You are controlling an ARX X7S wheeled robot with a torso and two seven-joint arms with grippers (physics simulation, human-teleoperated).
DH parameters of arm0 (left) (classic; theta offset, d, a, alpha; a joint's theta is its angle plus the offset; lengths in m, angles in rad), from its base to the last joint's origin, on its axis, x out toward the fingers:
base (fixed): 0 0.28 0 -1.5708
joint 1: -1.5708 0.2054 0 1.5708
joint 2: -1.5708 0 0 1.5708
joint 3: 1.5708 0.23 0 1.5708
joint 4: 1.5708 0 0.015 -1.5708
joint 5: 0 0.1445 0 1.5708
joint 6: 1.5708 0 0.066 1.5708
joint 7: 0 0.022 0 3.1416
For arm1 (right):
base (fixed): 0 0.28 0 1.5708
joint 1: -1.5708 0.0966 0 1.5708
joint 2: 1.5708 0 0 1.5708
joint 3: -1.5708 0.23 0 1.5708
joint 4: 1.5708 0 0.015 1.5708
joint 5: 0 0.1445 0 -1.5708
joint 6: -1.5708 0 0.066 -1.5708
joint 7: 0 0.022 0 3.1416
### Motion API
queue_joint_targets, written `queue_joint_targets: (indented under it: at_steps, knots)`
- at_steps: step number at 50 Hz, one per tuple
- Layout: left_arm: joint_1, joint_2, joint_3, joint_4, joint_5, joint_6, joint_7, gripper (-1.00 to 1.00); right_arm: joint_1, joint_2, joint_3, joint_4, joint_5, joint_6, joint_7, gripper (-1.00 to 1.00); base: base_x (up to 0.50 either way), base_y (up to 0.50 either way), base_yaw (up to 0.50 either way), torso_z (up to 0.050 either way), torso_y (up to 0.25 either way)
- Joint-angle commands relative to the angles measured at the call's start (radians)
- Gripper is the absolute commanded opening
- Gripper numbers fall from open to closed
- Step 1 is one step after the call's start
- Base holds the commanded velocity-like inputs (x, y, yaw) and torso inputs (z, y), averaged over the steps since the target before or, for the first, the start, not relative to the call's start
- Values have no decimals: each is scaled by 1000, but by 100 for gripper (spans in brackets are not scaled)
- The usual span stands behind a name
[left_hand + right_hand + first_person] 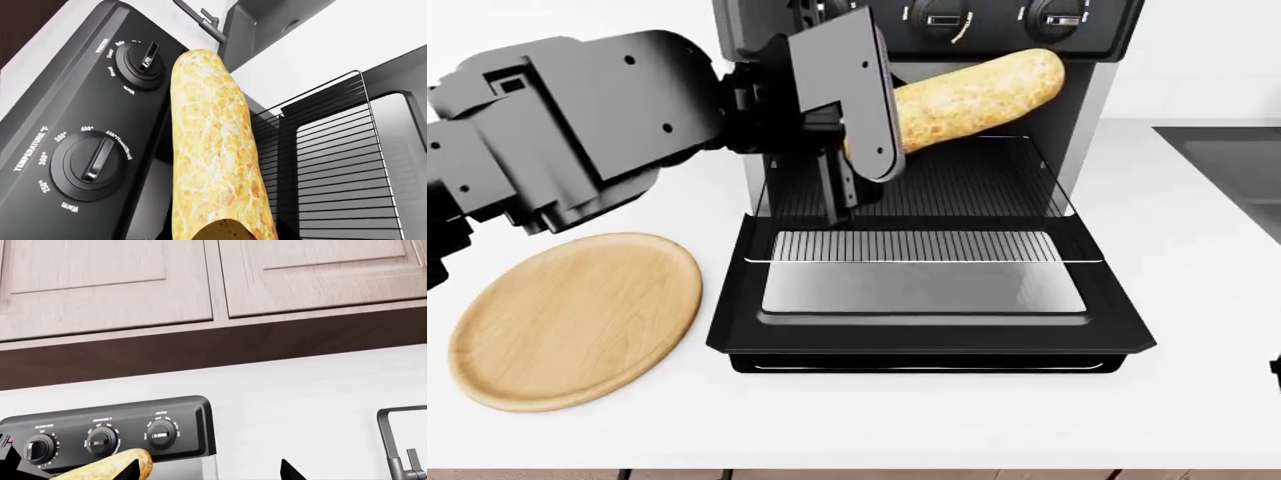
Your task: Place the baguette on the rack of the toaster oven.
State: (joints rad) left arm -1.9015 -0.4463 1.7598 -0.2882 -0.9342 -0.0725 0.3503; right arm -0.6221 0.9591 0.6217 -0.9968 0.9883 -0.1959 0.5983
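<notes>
The baguette (974,95) is a golden-brown loaf, held tilted in the air in front of the toaster oven (1094,30), just under its knobs. My left gripper (861,135) is shut on its near end. The far end points right across the oven's opening. The door (934,320) is down. The wire rack (961,185) lies inside the opening, below the loaf. In the left wrist view the baguette (213,150) runs between the knobs (93,160) and the rack (333,165); my fingers are hidden there. My right gripper (208,472) is open and empty, well away from the oven.
A round wooden board (574,320) lies on the white counter left of the oven door. A sink edge (1228,150) is at the far right, with a faucet (400,450). Wall cabinets (200,280) hang above the oven.
</notes>
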Motion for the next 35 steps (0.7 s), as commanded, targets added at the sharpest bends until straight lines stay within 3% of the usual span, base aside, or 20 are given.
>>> queue_joint_targets:
  at_steps: [1,35]
  knots:
    - [10,14,-18,-29,-60,-27,25,-100,34,2,-40,9,-14,6,9,100,0,0,0,0,0]
    - [44,27,-11,-37,-32,-29,22,-100,19,-30,-22,13,-12,10,-21,100,0,0,0,0,0]
